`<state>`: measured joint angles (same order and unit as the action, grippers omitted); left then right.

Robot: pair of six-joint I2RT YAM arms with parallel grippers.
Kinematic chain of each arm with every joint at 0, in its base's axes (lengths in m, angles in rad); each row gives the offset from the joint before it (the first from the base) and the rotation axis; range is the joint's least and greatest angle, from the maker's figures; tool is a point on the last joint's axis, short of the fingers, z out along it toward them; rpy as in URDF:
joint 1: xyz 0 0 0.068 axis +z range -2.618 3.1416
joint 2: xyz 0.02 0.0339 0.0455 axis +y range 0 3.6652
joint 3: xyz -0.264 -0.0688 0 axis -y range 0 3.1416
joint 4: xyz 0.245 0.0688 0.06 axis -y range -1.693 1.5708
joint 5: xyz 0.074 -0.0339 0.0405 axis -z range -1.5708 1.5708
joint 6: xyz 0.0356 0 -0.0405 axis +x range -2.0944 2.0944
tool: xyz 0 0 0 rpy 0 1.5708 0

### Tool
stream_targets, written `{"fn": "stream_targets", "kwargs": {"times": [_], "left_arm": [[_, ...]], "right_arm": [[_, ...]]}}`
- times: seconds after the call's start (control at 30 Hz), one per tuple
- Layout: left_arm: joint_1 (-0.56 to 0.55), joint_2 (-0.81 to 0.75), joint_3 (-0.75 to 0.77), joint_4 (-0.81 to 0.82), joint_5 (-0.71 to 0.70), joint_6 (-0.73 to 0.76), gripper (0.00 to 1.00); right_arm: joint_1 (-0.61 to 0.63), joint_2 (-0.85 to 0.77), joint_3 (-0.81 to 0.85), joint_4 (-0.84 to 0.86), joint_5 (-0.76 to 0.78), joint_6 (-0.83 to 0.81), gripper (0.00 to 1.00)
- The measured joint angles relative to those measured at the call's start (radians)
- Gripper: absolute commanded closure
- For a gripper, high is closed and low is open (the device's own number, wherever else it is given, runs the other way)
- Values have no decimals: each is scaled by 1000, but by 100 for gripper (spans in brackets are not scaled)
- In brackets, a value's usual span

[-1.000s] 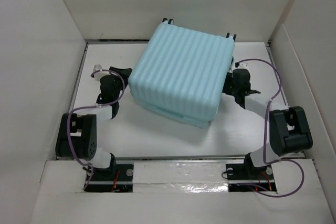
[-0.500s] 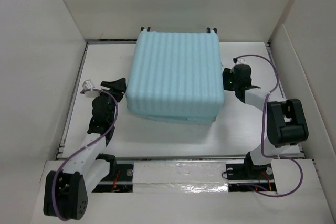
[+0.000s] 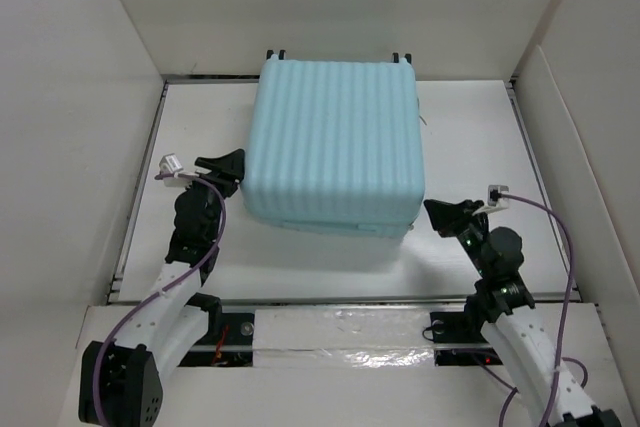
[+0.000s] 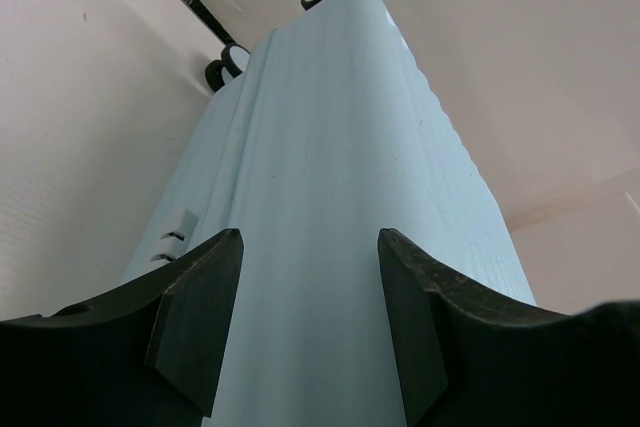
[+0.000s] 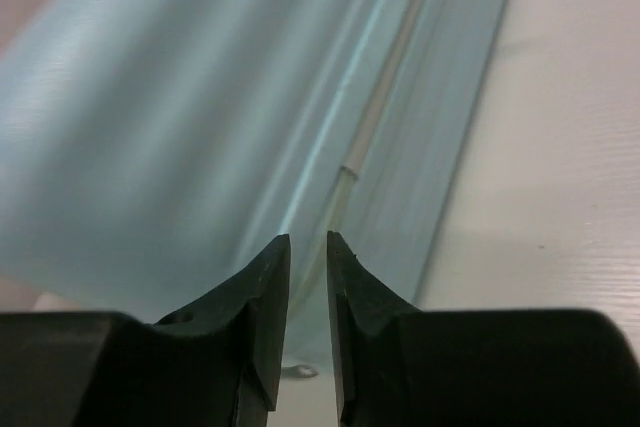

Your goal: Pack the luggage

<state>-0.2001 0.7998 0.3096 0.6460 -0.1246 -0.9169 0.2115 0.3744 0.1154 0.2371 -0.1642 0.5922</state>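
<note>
The luggage [image 3: 335, 142] is a pale aqua ribbed suitcase, lying shut and flat at the middle back of the table, with its wheels [image 3: 275, 54] toward the far wall. My left gripper [image 3: 222, 162] is open beside its left side. In the left wrist view the shell [image 4: 330, 137] fills the gap between the jaws [image 4: 310, 237], which hold nothing. My right gripper [image 3: 447, 213] hangs just off the near right corner. Its jaws [image 5: 308, 239] stand a narrow slit apart with nothing in them, pointing at the zip seam [image 5: 362, 132] of the luggage [image 5: 190, 97].
White cardboard walls [image 3: 110, 57] close in the table [image 3: 480, 137] on the left, back and right. A taped strip [image 3: 340, 325] runs along the near edge between the arm bases. Purple cables [image 3: 560, 237] loop off both arms.
The luggage turned from skewed to square with the back wall. My right arm drew back from its right side to the near right corner, its jaws narrowing. My left arm's elbow swung back toward the near left.
</note>
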Motion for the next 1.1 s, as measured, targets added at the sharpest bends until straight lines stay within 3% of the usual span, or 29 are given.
{"fn": "stream_targets", "kwargs": {"times": [0.13,0.2,0.3,0.4,0.47,0.7,1.1], "left_arm": [[13,2,0,-12,-3,3,46],[26,6,0,-22,4,3,46],[36,23,-1,-24,8,2,46],[40,36,-1,-22,7,-2,45],[44,48,-1,-13,8,-5,45],[58,98,-1,14,7,-11,45],[58,171,-1,18,29,10,46]], "right_arm": [[57,-301,-16,-187,6,26,71],[80,-361,-18,-264,7,40,80],[106,-370,-20,-389,2,64,83],[131,-369,-34,-476,-9,84,74],[146,-368,-35,-507,-9,95,60],[163,-222,-34,-456,-13,77,48],[217,81,46,-266,35,-79,53]]}}
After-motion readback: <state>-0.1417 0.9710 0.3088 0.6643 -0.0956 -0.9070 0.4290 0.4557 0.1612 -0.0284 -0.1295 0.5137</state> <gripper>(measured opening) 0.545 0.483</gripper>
